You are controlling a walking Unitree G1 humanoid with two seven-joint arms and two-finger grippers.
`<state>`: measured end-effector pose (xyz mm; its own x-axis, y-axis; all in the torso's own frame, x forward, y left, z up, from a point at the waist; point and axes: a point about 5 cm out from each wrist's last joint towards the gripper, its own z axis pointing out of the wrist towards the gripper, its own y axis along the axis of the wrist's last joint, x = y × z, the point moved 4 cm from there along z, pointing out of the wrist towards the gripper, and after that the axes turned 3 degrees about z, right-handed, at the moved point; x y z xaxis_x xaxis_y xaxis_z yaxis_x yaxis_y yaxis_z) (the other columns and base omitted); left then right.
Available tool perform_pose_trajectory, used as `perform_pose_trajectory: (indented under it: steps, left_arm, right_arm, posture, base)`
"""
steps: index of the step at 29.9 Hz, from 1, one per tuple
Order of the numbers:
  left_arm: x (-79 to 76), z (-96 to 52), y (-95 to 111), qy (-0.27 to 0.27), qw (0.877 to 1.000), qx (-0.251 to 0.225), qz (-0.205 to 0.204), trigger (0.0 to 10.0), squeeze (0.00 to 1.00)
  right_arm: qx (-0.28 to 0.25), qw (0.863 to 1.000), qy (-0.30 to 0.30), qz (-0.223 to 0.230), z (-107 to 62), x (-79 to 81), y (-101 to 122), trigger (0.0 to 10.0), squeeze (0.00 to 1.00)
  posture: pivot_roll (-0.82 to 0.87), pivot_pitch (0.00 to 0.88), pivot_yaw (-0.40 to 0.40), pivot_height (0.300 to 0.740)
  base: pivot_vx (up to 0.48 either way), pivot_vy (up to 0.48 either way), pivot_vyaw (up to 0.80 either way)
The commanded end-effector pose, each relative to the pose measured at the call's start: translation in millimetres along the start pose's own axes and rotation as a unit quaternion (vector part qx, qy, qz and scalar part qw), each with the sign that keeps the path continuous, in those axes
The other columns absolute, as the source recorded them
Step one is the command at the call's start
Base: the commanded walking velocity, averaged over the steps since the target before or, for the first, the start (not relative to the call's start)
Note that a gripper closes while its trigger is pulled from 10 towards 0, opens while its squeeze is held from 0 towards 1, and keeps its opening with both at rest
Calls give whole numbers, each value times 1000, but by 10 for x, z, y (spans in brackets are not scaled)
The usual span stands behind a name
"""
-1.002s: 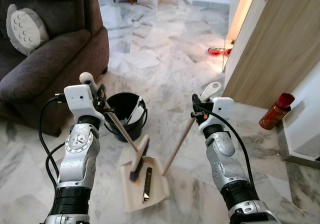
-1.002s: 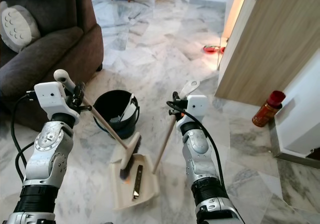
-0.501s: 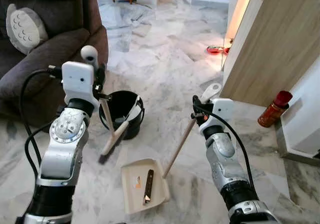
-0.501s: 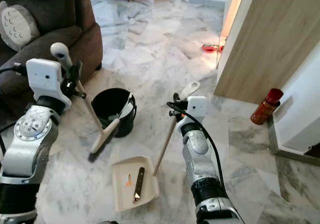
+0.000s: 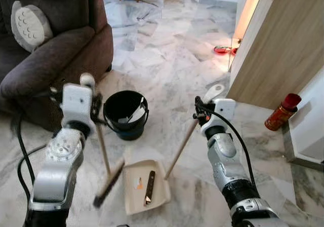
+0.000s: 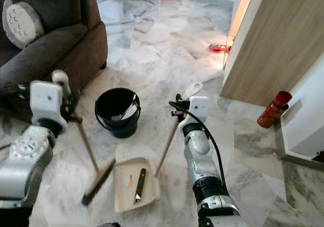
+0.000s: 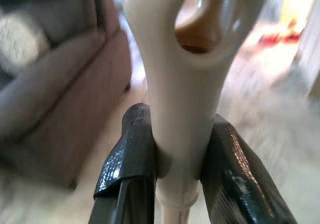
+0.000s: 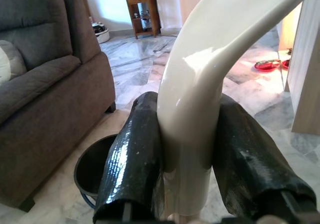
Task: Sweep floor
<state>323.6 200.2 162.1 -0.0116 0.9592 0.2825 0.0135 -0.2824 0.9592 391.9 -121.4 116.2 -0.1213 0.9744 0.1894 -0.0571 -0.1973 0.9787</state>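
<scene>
Bucket [image 5: 125, 114] at 12 o'clock of dustpan [image 5: 147, 186]. Broom [image 5: 107, 183] head at pan's 9 o'clock, off the lip. L gripper [image 7: 175, 154] clamped on broom grip; R gripper [image 8: 185, 159] clamped on pan handle. Judgement: keep pan lip flat, use short strokes twd 3 o'clock.

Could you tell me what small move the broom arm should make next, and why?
Probably draw the broom rightward toward the dustpan. The left gripper holds its handle, its head sits just left of the pan, and the right gripper steadies the pan's handle.
</scene>
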Motion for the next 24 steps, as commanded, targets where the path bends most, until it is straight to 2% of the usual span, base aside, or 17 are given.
perform_pose_trajectory:
  steps: [1, 2, 4, 6, 8, 9, 13, 16, 18, 20, 22, 24]
  left_arm:
    - [132, -36, -87, 36, 998, 6, 47, 10000, 0]
    - [170, -78, -217, 50, 997, 17, 57, 10000, 0]
    - [197, -96, -265, 58, 996, 19, 58, 10000, 0]
    - [292, -135, -384, 80, 995, 17, 59, 10000, 0]
    - [333, -140, -448, 94, 994, 15, 59, 10000, 0]
    - [341, -130, -491, 105, 993, 13, 48, 10000, 0]
    - [342, -102, -562, 122, 992, 13, 39, 10000, 0]
    - [369, -76, -544, 134, 991, -5, 29, 10000, 0]
    - [443, -139, -548, 157, 987, -19, 20, 10000, 0]
    - [454, -158, -577, 162, 986, -17, 20, 10000, 0]
    - [470, -251, -691, 172, 985, -11, 21, 10000, 0]
    - [469, -262, -703, 172, 985, -11, 23, 10000, 0]
  right_arm:
    - [-21, 1000, -7, 5, 38, -54, 108, 10000, 0]
    - [-19, 1000, -8, 6, 36, -65, 94, 10000, 0]
    - [-18, 1000, -8, 6, 39, -63, 89, 10000, 0]
    - [-18, 1000, -9, 9, 65, -39, 93, 10000, 0]
    - [-23, 1000, -11, 10, 91, -40, 131, 10000, 0]
    - [-28, 1000, -11, 8, 110, -60, 171, 10000, 0]
    - [-32, 999, -11, 5, 137, -99, 222, 10000, 0]
    - [-39, 999, -18, 9, 174, -144, 285, 10000, 0]
    - [-42, 999, -24, 17, 173, -176, 290, 10000, 0]
    - [-39, 999, -26, 20, 168, -183, 274, 10000, 0]
    - [-35, 998, -30, 30, 152, -183, 233, 10000, 0]
    - [-35, 998, -32, 33, 153, -184, 232, 10000, 0]
  posture:
    - [224, 90, -31, 740]
    - [226, 69, -35, 740]
    - [223, 64, -35, 740]
    - [180, 12, -33, 740]
    - [172, 0, -32, 740]
    - [169, 0, -26, 740]
    - [183, 0, -34, 740]
    - [183, 0, -34, 740]
    - [196, 0, -41, 740]
    - [196, 0, -41, 740]
    - [203, 0, -38, 740]
    - [201, 0, -37, 740]
  base:
    - [0, 0, 0]
    - [0, 0, 0]
    - [0, 0, 0]
    - [0, 0, 0]
    - [0, 0, 0]
    - [0, 0, 0]
    - [0, 0, 0]
    - [0, 0, 0]
    - [0, 0, 0]
    - [0, 0, 0]
    - [0, 0, 0]
    - [0, 0, 0]
